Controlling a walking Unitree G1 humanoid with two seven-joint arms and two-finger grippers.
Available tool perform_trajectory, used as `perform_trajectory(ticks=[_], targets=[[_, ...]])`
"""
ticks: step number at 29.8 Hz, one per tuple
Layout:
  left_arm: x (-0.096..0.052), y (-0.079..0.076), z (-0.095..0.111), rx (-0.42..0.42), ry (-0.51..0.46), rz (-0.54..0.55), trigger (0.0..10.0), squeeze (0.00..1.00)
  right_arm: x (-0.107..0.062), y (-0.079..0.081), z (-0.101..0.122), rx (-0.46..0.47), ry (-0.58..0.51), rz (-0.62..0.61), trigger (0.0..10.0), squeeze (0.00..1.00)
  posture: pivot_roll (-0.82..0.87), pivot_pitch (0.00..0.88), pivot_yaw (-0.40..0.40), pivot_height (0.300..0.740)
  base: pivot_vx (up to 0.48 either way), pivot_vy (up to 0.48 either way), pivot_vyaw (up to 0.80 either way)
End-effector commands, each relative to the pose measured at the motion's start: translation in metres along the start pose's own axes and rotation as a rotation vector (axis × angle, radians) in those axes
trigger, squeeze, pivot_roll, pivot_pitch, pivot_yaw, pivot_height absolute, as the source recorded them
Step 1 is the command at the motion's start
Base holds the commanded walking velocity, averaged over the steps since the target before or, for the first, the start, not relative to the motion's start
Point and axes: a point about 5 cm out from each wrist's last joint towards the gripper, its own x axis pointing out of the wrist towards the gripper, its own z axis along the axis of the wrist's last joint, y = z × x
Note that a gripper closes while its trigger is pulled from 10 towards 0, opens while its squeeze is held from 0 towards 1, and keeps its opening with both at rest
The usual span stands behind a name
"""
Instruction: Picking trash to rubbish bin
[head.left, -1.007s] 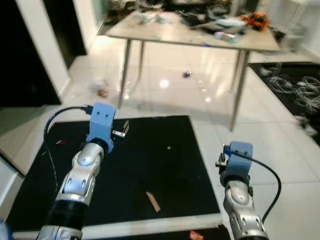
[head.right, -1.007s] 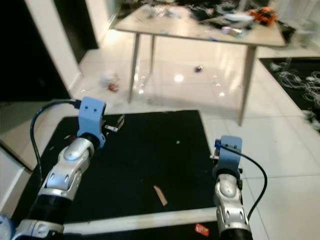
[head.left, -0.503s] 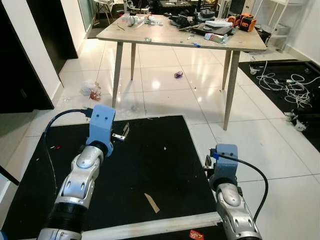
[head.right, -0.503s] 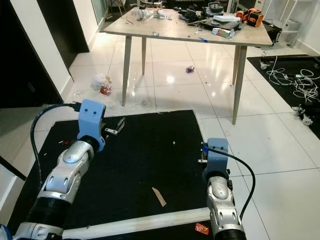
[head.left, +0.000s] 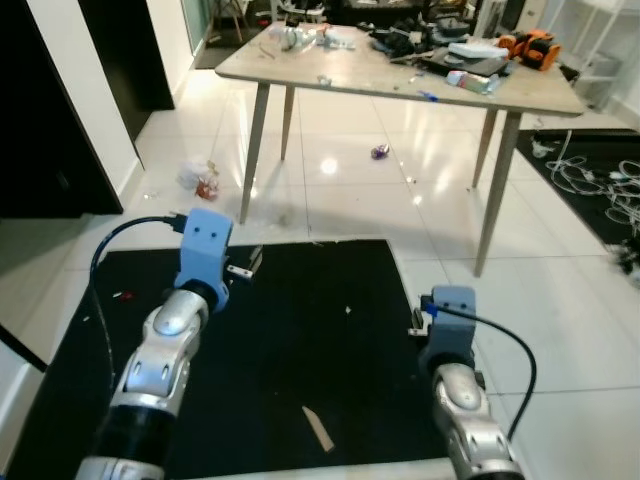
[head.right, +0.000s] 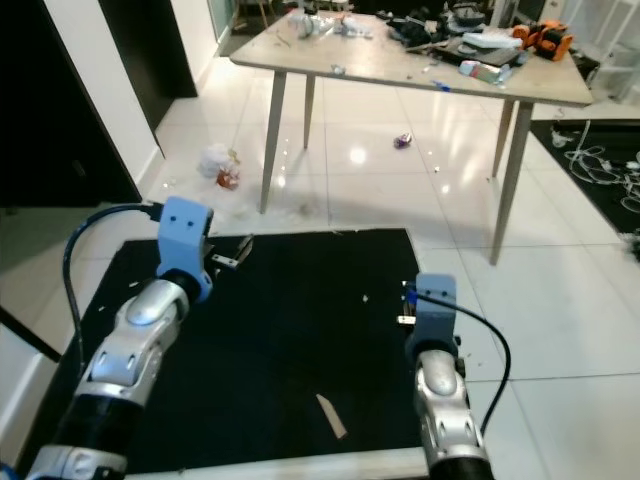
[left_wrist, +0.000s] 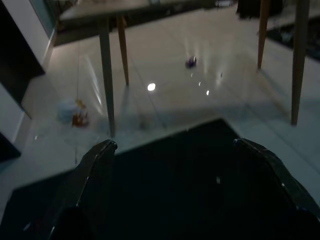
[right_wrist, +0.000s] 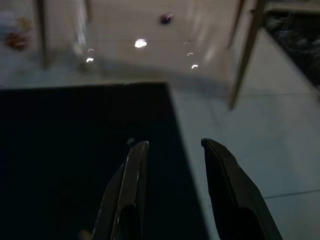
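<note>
Crumpled white and red trash (head.left: 200, 178) lies on the white tiles by the table's left legs, also in the left wrist view (left_wrist: 74, 111). A small purple piece of trash (head.left: 380, 151) lies under the table. A tan scrap (head.left: 320, 428) rests on the black mat (head.left: 300, 330). My left gripper (left_wrist: 175, 145) is held over the mat's far left part, open wide, with nothing in it. My right gripper (right_wrist: 172, 143) hovers over the mat's right edge, open and empty. No bin can be made out.
A wooden table (head.left: 400, 75) cluttered with tools stands ahead on thin legs. Cables (head.left: 620, 190) sprawl over a dark mat at the right. A dark doorway (head.left: 50, 100) and white wall are on the left.
The camera has shifted, so the table and mat sit differently in frame and the red wrapper at the bottom edge has left view. Both arms keep about the same pose.
</note>
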Motion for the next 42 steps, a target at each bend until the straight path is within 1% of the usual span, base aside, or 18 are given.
perform_trajectory(ticks=[1,5,7,11,14,16,18,28,33,42], targets=[[-0.0034,0.0073,-0.0028,0.007,0.015,0.018,10.0,0.00,-0.0016,0.0044,-0.0034,-0.008,0.015,-0.001,10.0,0.00,0.00,0.086,0.051,0.740,0.371,0.000,0.00],[-0.0030,0.0080,-0.0014,0.006,0.011,0.020,10.0,0.00,-0.0010,0.0045,-0.0025,-0.017,0.010,-0.010,10.0,0.00,0.00,0.085,0.051,0.740,0.374,0.000,0.00],[-0.0022,0.0079,-0.0009,0.006,0.009,0.020,10.0,0.00,0.0000,0.0048,-0.0008,-0.037,0.000,-0.006,10.0,0.00,0.00,0.089,0.052,0.740,0.375,0.000,0.00],[-0.0013,0.0067,-0.0012,0.005,0.010,0.020,10.0,0.00,0.0007,0.0046,0.0012,-0.036,-0.006,-0.005,10.0,0.00,-0.01,0.088,0.053,0.740,0.376,0.000,0.00],[-0.0010,0.0049,-0.0020,0.006,0.012,0.015,10.0,0.00,0.0009,0.0037,0.0011,-0.022,-0.002,-0.009,10.0,0.00,-0.01,0.088,0.053,0.740,0.379,0.000,0.00],[-0.0006,0.0032,-0.0021,0.005,0.012,0.010,10.0,0.00,0.0003,0.0037,0.0014,0.032,-0.002,-0.010,10.0,0.00,-0.01,0.090,0.056,0.740,0.375,0.000,0.00],[-0.0004,0.0024,-0.0019,0.005,0.012,0.007,10.0,0.00,0.0001,0.0036,0.0017,0.043,-0.001,-0.011,10.0,0.00,-0.01,0.090,0.056,0.740,0.375,0.000,0.00],[-0.0015,0.0016,-0.0016,0.007,0.013,0.000,10.0,0.00,-0.0019,0.0022,0.0017,0.057,-0.008,-0.025,10.0,0.00,-0.01,0.099,0.055,0.740,0.378,0.000,-0.71],[-0.0026,0.0016,-0.0018,0.007,0.013,-0.001,10.0,0.00,-0.0021,0.0029,0.0036,0.063,-0.025,-0.017,10.0,0.00,-0.01,0.098,0.055,0.740,0.380,0.000,0.00],[-0.0023,0.0009,-0.0012,0.006,0.014,-0.004,10.0,0.00,-0.0018,0.0031,0.0036,0.035,-0.022,-0.011,10.0,0.00,-0.01,0.102,0.054,0.740,0.378,0.000,0.00]])
